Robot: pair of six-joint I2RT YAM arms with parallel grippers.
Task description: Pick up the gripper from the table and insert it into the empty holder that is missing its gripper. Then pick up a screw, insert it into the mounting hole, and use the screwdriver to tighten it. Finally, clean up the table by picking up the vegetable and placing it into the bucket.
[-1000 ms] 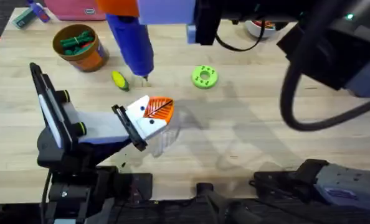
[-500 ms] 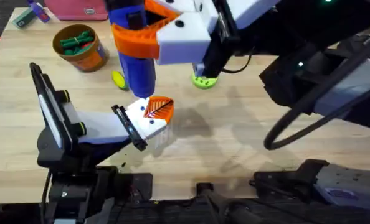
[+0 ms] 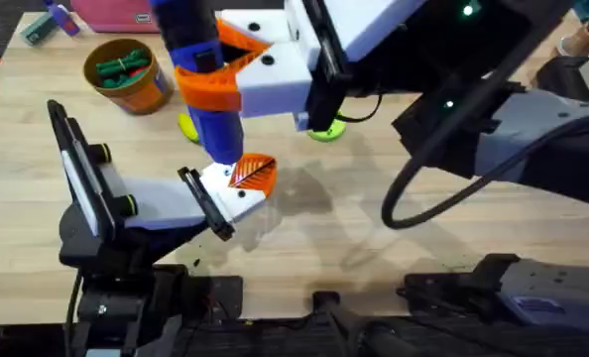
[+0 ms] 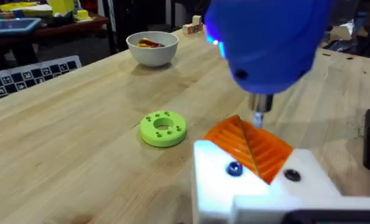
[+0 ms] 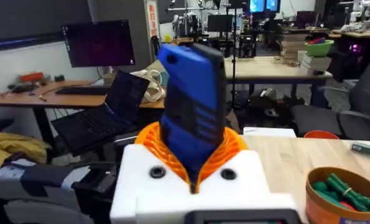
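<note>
the right end effector [image 3: 237, 71] clenches the blue screwdriver [image 3: 203, 84] upright, its silver tip on the orange gripper [image 4: 253, 146] seated in the left arm's white holder [image 3: 230, 188]; the left end effector is closed; the yellow vegetable [image 3: 186, 124] lies on the counter [image 3: 374, 218] near the orange bucket [image 3: 126, 74]; no readable writing.

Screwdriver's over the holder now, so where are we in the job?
Done: the gripper sits in the holder. In hand: the right gripper holds the screwdriver, tip at the holder's top; whether a screw is seated is unclear. Left: the vegetable lies on the table, not in the bucket.
</note>
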